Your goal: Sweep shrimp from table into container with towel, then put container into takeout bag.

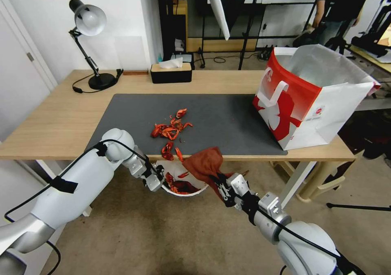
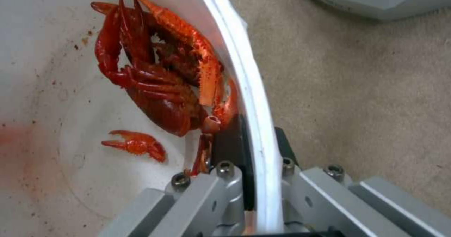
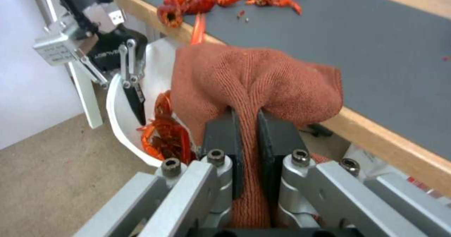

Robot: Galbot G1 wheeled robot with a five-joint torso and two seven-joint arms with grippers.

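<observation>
Shrimp (image 1: 170, 129) lie scattered on the dark mat of the tabletop (image 1: 49, 124), with the takeout bag (image 1: 313, 100) standing open at its right end. Below the near edge, the left gripper (image 2: 251, 166) has its jaws clamped on the rim of the container (image 1: 173, 170), already holding several pieces. The right gripper (image 3: 248, 149) pinches the towel (image 3: 253, 78) just beside it, against the table edge.
</observation>
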